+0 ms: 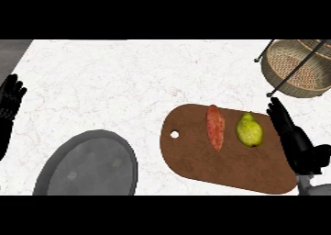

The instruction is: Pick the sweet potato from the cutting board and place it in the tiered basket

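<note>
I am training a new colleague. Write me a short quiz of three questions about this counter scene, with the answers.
1. True or false: the sweet potato already lies in the tiered basket.
2. Which fruit lies beside it on the cutting board?
3. The right hand is: A) holding the sweet potato, B) open at the board's right edge, C) inside the basket.

Key: 1 false; 2 the pear; 3 B.

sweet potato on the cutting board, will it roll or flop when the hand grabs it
The long reddish-orange sweet potato looks solid, so it is likely stiff, not floppy. Its rounded, tapered shape on the flat brown wooden cutting board suggests it could roll sideways toward the green-yellow pear if nudged. The narrow ends may slip from the fingers; mid-body seems safer for the black right hand.
</note>
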{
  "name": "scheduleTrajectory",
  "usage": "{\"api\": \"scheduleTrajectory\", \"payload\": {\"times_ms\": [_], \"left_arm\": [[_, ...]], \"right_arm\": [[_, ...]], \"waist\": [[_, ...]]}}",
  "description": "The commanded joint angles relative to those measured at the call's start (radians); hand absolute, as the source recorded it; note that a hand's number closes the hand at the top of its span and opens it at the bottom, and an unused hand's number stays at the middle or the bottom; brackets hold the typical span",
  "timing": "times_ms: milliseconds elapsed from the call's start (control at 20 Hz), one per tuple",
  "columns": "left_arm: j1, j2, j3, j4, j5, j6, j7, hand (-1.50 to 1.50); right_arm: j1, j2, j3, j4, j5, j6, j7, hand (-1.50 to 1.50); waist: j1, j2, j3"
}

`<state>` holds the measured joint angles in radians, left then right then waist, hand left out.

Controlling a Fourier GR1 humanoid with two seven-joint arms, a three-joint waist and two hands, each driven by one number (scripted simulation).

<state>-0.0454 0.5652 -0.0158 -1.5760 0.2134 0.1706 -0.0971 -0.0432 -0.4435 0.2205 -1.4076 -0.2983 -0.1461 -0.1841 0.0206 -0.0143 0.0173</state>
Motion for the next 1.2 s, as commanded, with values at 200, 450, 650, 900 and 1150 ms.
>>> {"api": "scheduleTrajectory", "payload": {"times_ms": [200, 450, 650, 900, 1150], "left_arm": [[-0.035, -0.05, -0.073, 0.072, -0.142, 0.086, 0.07, 0.0], [-0.001, -0.03, -0.045, 0.074, -0.103, 0.067, 0.113, 0.0], [-0.055, -0.087, -0.105, 0.108, -0.147, 0.085, 0.133, 0.0], [-0.072, -0.069, -0.087, 0.112, -0.148, 0.071, 0.145, 0.0], [-0.084, -0.086, -0.111, 0.096, -0.166, 0.08, 0.156, 0.0]], "right_arm": [[-0.128, 0.194, -0.068, -0.138, -0.077, -0.247, 0.201, 1.5], [0.057, 0.135, -0.154, 0.005, 0.09, -0.592, 0.309, -1.5], [0.053, 0.094, -0.041, -0.219, 0.254, -0.784, 0.516, -1.5], [0.1, -0.153, 0.07, -0.391, 0.328, -0.612, 0.843, -1.5], [0.008, -0.327, 0.159, -0.469, 0.327, -0.378, 1.107, -1.5]], "waist": [[-0.04, 0.015, -0.019], [-0.084, 0.015, -0.026], [-0.057, 0.009, -0.024], [-0.046, 0.01, -0.026], [-0.01, 0.012, -0.028]]}}
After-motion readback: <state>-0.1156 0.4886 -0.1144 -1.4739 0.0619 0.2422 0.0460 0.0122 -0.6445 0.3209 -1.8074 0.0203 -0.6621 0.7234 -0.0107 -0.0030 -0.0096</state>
